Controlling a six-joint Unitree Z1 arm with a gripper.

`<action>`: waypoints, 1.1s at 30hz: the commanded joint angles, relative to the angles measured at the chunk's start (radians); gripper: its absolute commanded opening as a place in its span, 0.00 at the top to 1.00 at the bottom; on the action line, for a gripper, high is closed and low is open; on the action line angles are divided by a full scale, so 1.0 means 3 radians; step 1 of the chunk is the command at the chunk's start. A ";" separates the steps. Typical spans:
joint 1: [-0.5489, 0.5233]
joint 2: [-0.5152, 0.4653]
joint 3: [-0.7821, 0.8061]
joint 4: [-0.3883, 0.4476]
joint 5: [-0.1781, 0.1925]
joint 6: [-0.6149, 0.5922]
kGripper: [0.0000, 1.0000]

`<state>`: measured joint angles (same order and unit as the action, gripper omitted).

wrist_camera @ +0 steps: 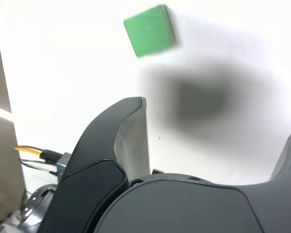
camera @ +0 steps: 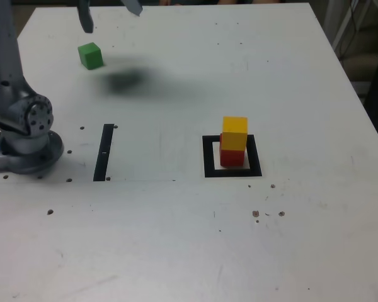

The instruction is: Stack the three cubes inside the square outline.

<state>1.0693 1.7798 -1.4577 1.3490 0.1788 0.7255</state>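
Tool (camera: 111, 19) wide open and empty above the table, near the green cube (camera: 91, 56).

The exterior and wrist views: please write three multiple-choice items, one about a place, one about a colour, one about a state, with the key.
1. Where is the red cube?
A) on the thin black strip
B) inside the square outline
C) beside the green cube
2. Which colour is the top cube of the stack?
A) green
B) red
C) yellow
3. How is the gripper?
A) open, empty
B) shut on the green cube
C) shut, empty

1: B, the red cube stands within the square outline.
2: C, the yellow cube sits on the red one.
3: A, the jaws of the gripper stand wide apart, and the green cube lies outside them.
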 commanded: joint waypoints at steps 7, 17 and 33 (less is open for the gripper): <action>0.0287 0.0122 -0.0051 -0.0056 -0.0003 -0.0113 0.01; 0.0451 0.0169 0.0025 -0.0068 0.0013 -0.0400 0.01; 0.0572 0.0276 0.0502 -0.0465 0.0018 -0.0518 0.00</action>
<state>1.2380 1.8563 -1.3123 1.2152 0.1824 0.5729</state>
